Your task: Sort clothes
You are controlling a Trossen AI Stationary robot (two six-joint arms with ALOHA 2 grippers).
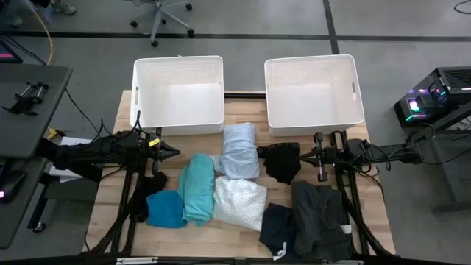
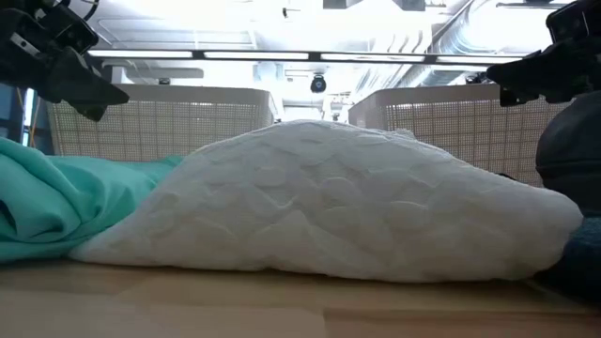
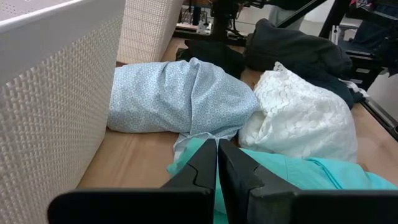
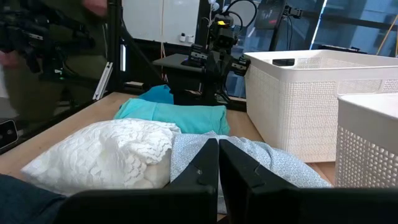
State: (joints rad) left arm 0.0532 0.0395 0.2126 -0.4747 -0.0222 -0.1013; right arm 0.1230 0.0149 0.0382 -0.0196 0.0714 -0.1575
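Note:
The clothes lie in a heap on the wooden table: a pale blue piece (image 1: pixel 239 151), a teal one (image 1: pixel 197 188), a bright blue one (image 1: pixel 165 210), a white lace one (image 1: pixel 239 202), a black one (image 1: pixel 282 163), a dark grey one (image 1: pixel 320 217) and a navy one (image 1: pixel 276 228). My left gripper (image 1: pixel 173 152) hovers shut by the left basket, pointing toward the pale blue piece (image 3: pixel 180 96). My right gripper (image 1: pixel 302 156) hovers shut over the black piece's right edge, pointing left. Both stand above the heap in the low view, the left gripper (image 2: pixel 105 94) and the right gripper (image 2: pixel 490 83).
Two white lattice-walled baskets stand at the table's far edge, one on the left (image 1: pixel 178 94) and one on the right (image 1: pixel 313 92). Another black garment (image 1: pixel 147 193) lies by the bright blue one. Bare wood shows along the near edge (image 1: pixel 221 239).

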